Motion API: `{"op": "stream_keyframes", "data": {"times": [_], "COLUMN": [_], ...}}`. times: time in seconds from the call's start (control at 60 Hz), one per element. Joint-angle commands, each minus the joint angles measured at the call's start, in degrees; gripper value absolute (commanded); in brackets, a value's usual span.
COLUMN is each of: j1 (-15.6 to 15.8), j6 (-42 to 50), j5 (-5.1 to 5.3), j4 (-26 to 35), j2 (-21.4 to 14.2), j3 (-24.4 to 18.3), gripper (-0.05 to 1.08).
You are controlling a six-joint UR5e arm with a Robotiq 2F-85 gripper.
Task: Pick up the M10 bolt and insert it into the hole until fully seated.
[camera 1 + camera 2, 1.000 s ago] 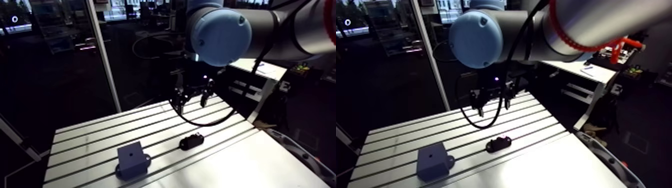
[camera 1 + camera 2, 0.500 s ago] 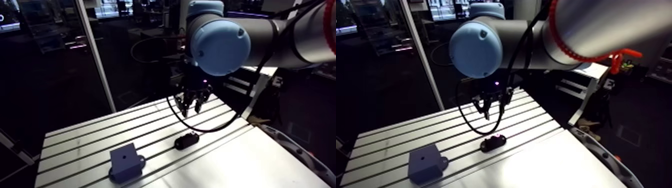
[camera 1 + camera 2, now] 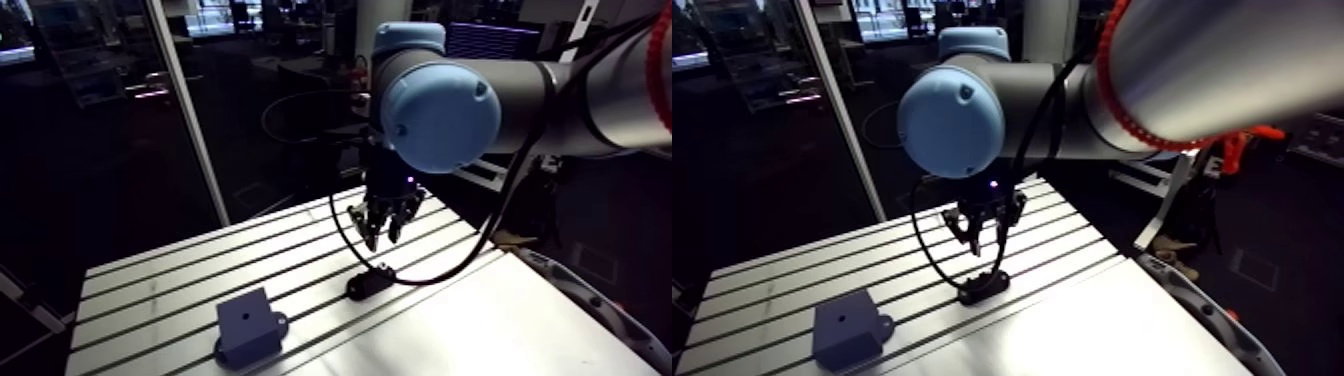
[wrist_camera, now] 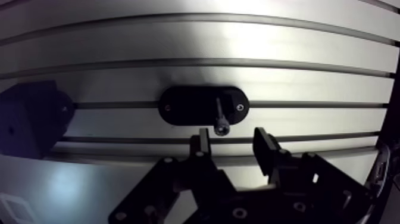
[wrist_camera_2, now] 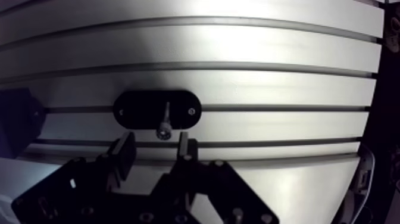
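black holder point(image 3: 368, 283): lower centre of arm view, bolt point(image 4: 220, 117) standing in it
gripper point(image 4: 231, 142): partly open, holding nothing, above bolt
block point(image 3: 247, 325): lower left

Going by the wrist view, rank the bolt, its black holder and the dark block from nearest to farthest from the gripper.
1. Bolt: just ahead of the open gripper, with its head toward the fingers.
2. Holder: under the bolt, reaching further ahead.
3. Block: well off to one side, beyond the holder's end.
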Motion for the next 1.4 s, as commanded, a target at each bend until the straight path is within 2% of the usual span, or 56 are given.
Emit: {"op": "stream_keyframes", "data": {"times": [0.017, 0.717, 0.883, 1.4], "j1": [0.05, 0.05, -0.04, -0.04], "j6": [0.14, 0.07, -0.04, 0.23], "j5": [-0.06, -0.15, -0.57, -0.50], "j4": [-0.15, -0.64, -2.44, -2.63], "j2": [0.04, 0.82, 1.77, 2.92], "j3": [1.05, 1.42, 1.42, 1.94], "gripper": [0.50, 0.51, 0.52, 0.52]}}
